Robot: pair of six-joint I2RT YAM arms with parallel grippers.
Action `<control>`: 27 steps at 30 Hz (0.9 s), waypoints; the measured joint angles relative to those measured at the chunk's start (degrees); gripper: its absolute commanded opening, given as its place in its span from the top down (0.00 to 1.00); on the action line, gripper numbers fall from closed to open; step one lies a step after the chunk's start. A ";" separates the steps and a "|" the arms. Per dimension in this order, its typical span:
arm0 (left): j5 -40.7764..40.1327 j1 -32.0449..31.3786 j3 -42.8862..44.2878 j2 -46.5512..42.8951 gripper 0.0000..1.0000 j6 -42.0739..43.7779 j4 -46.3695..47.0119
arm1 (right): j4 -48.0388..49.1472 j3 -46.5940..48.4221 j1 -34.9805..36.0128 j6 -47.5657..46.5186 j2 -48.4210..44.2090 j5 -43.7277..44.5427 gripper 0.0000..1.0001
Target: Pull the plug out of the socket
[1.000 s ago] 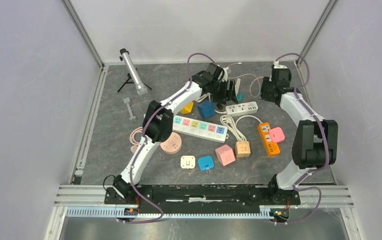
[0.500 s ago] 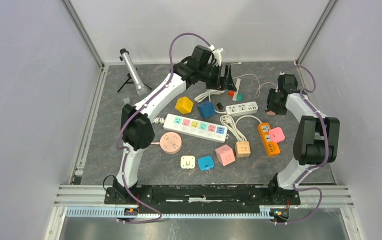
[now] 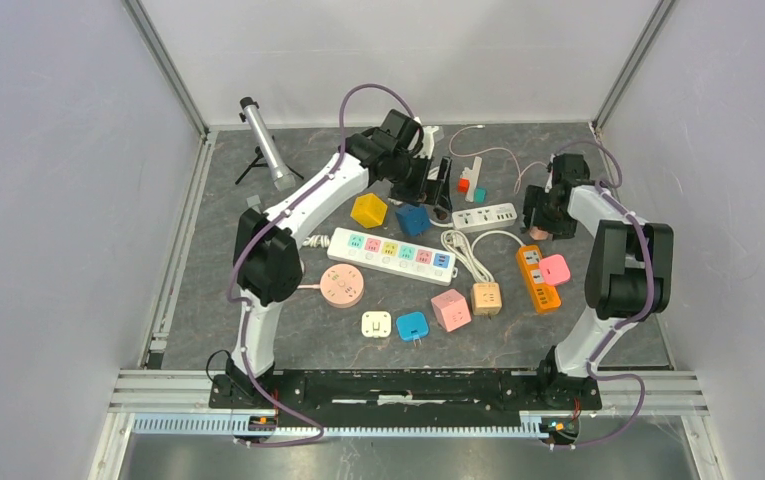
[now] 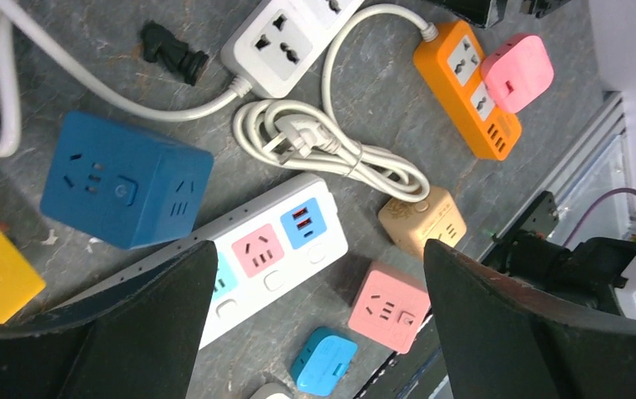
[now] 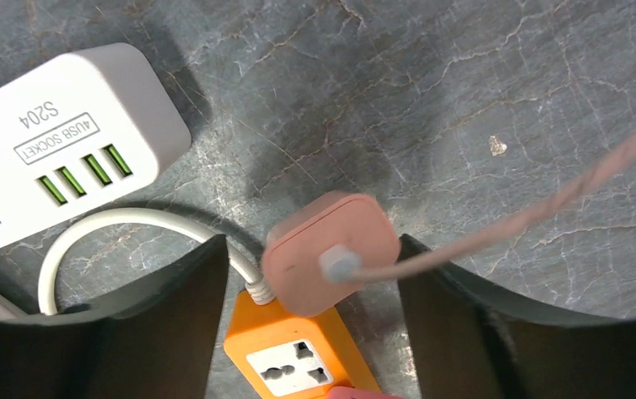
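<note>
A pale pink plug (image 5: 331, 262) with a thin pink cable (image 5: 547, 204) sits between the fingers of my right gripper (image 5: 308, 332), over the far end of the orange power strip (image 5: 289, 357). It lies close to the right finger (image 5: 456, 332), and a gap shows at the left finger. The right gripper (image 3: 543, 215) is open above the strip's (image 3: 538, 278) far end. A brighter pink plug (image 3: 555, 268) is plugged into that strip. My left gripper (image 3: 441, 185) is open and empty, high over the sockets (image 4: 318, 332).
A white USB strip (image 3: 485, 215) lies left of the right gripper. A long white strip (image 3: 393, 252), blue (image 3: 412, 218), yellow (image 3: 368, 210), pink (image 3: 450, 309) and tan (image 3: 486, 298) cubes, a coiled white cord (image 3: 463, 250) and small adapters fill the middle. A tripod torch (image 3: 265, 143) stands at the back left.
My right gripper has come from the back right corner down to the far end of the orange strip. My left arm has risen and drawn back a little to the left.
</note>
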 measured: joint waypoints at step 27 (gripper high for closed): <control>-3.65 0.00 -8.70 -7.78 0.00 1.84 1.90 | 2.47 -24.26 -1.92 -0.70 -29.46 1.88 0.11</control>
